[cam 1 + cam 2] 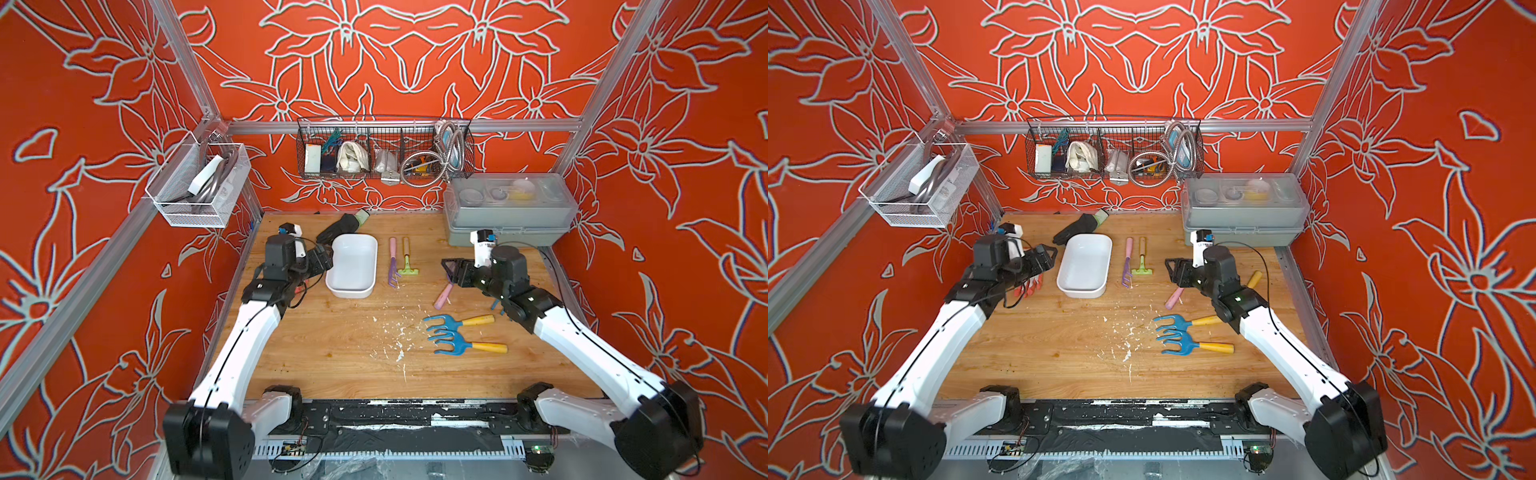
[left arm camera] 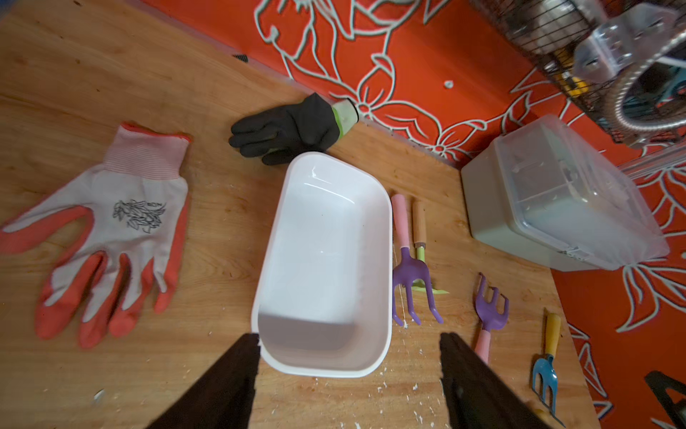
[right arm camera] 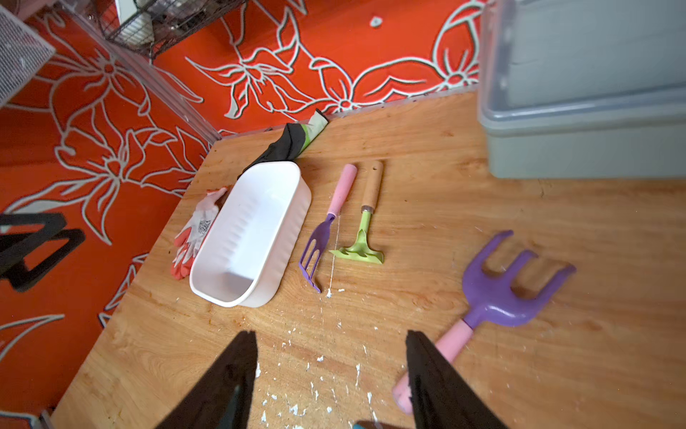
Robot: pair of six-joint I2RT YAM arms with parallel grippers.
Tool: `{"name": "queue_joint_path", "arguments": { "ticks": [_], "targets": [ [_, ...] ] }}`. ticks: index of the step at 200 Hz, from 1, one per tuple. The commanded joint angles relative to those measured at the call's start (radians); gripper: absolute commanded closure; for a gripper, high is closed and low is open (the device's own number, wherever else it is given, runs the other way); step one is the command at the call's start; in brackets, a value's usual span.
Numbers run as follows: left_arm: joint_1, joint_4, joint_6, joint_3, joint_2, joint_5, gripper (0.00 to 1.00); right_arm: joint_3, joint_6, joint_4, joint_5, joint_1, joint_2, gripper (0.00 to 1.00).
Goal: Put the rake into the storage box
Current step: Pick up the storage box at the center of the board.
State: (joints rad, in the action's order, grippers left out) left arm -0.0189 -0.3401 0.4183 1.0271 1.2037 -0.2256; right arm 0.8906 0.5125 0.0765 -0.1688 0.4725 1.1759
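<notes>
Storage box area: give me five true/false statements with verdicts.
1. The shallow white plastic storage box is empty. True.
2. The green plastic rake with a wooden handle lies inside the box. False: it lies on the wooden table, beside a pink-handled purple fork.
3. Two blue rakes with yellow handles lie side by side. True.
4. The grey case with a clear lid stands open. False: its lid is shut.
5. A black glove lies at the box's far end. True.

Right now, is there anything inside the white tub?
No, the left wrist view looks down into the storage box and shows only its bare white floor.
</notes>
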Motion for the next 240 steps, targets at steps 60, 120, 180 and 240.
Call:
{"name": "queue_joint_path", "arguments": {
  "ticks": [60,120,180,240],
  "targets": [
    [0.069,-0.069,-0.063,0.074,0.255,-0.169,0.30,-0.034,-0.072,-0.083,0.013,0.124,0.062,0.37],
    [0.096,-0.114,-0.154,0.108,0.398,-0.077,0.38,-0.005,-0.151,-0.055,0.065,0.201,0.081,0.36],
    [0.094,-0.109,-0.204,0.098,0.412,0.033,0.41,-0.021,-0.169,-0.049,0.077,0.202,0.040,0.36],
    [0.014,-0.123,-0.281,0.206,0.488,0.164,0.42,-0.027,-0.174,-0.046,0.086,0.202,0.014,0.37]
  ]
}}
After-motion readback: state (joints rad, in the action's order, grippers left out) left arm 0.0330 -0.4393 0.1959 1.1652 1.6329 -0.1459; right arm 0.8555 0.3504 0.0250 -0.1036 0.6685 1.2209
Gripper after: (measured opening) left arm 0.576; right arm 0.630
